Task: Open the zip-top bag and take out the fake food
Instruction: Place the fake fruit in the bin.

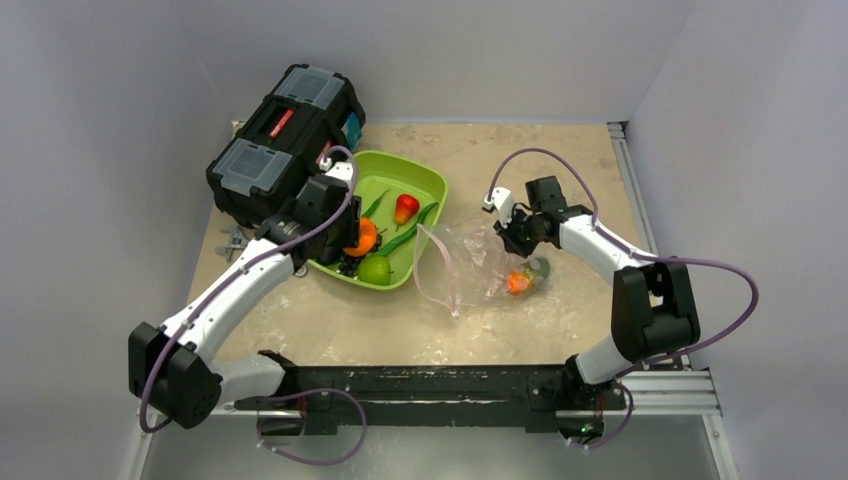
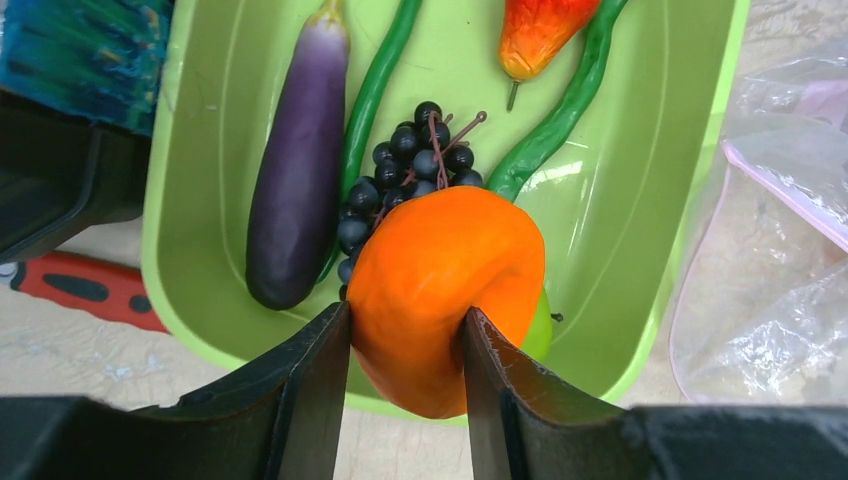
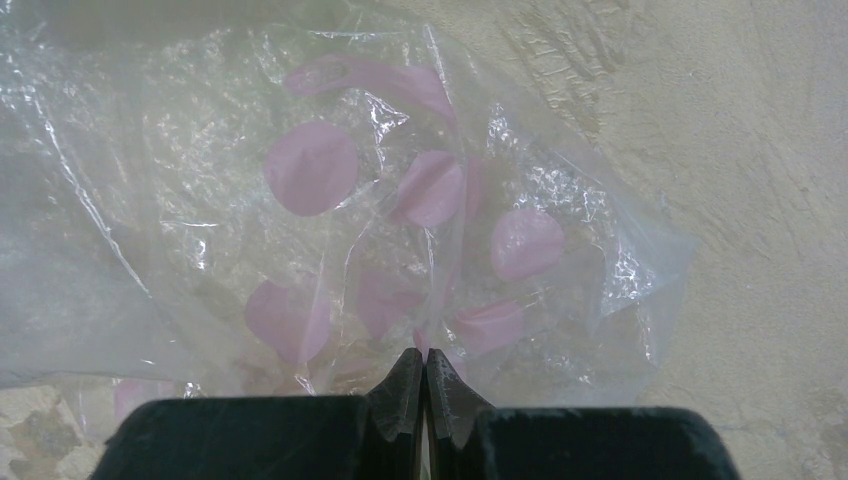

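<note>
Beige table (image 1: 560, 160), clear crinkly pink-spotted bag (image 3: 400, 200)

Light: bright, even.
Glare: glints on clear crinkly plastic bag (image 3: 300, 200).
Blur: far edge hazy from my right wrist.

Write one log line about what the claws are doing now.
left claw: holding orange fruit over green tray | right claw: pinching zip-top bag | mango: in bag

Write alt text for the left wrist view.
The left jaws grip an orange fruit over the near edge of a green tray. The tray holds a purple eggplant, black grapes, two long green pods and a red pepper; a clear bag lies to its right.
</note>
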Motion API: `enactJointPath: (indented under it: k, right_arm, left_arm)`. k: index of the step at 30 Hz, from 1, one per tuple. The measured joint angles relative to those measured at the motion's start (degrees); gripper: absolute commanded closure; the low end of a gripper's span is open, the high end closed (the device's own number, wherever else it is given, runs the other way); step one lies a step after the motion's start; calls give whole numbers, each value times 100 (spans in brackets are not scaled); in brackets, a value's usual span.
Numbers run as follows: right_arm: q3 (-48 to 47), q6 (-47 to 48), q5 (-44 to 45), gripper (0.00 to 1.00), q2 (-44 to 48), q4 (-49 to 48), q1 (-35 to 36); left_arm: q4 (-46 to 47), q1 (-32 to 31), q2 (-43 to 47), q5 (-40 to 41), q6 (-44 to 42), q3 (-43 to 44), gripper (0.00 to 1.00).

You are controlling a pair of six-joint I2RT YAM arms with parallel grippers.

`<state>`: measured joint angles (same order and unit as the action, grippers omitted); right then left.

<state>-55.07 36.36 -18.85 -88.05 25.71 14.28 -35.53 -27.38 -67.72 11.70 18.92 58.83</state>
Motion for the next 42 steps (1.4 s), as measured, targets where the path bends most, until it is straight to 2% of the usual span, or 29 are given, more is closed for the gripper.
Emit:
enactJointPath:
  k: [3, 11, 15, 16, 24, 31, 37, 42]
  right_arm:
    - [-4, 0, -2, 100, 0, 4, 0]
    - [-22, -2, -7, 100, 0, 35, 0]
    - [-22, 0, -7, 100, 0, 39, 0]
    - [-22, 0, -7, 100, 0, 39, 0]
    - [-22, 2, -15, 100, 0, 46, 0]
    - [-35, 24, -76, 99, 0, 85, 0]
    - [-90, 74, -190, 93, 0, 179, 0]
    - [-125, 160, -345, 86, 7, 273, -2]
  left_arm:
    - [116, 0, -378, -20, 2, 92, 52]
    - [275, 76, -717, 7, 61, 219, 24]
    - [391, 90, -688, 4, 162, 219, 2]
    - [446, 96, -645, 2, 168, 197, 0]
    - [927, 149, 319, -507, 352, -494, 0]
    - [1445, 164, 992, -1786, 562, -1340, 12]
    - [1810, 98, 1412, -2671, 750, -1777, 13]
    - [2022, -249, 1515, -2824, 802, -1930, 14]
